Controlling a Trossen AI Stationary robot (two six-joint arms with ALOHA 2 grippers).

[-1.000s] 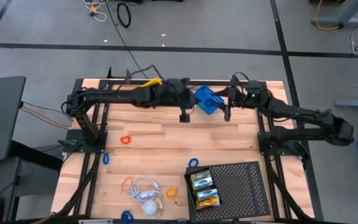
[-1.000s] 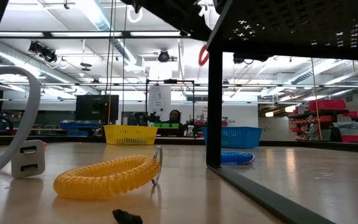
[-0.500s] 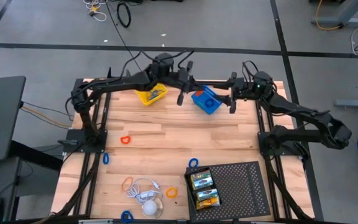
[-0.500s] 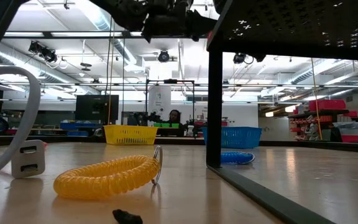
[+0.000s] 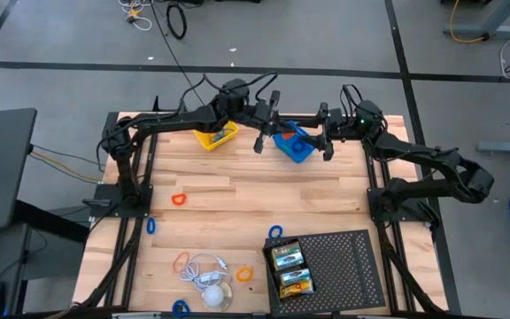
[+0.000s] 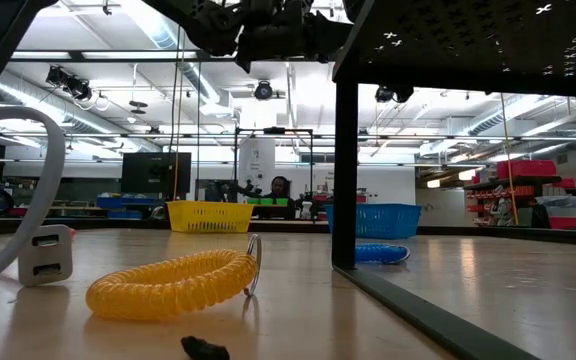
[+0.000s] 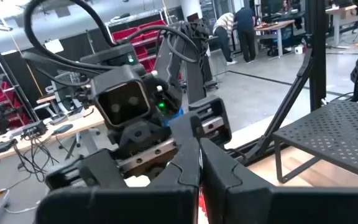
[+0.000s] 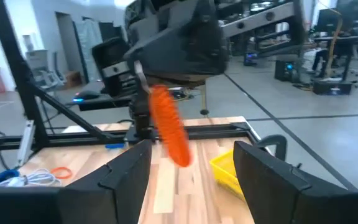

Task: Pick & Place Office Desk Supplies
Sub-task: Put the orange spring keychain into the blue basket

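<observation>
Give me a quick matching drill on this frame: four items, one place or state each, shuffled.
1. yellow bin
2. crayon boxes
3. right gripper
4. left gripper

A. on the black perforated tray
B. shut, with an orange coiled band hanging from it
C. open
D. far edge of the table, left of the blue bin

Pairs: 1-D, 2-A, 3-C, 4-B

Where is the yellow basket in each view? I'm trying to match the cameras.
High: yellow basket at the table's far edge, left of centre.
Low: far across the table.
Left wrist: not in it.
Right wrist: on the table beyond the hanging orange coil.
Shared landmark: blue basket, beside it in high and low.
</observation>
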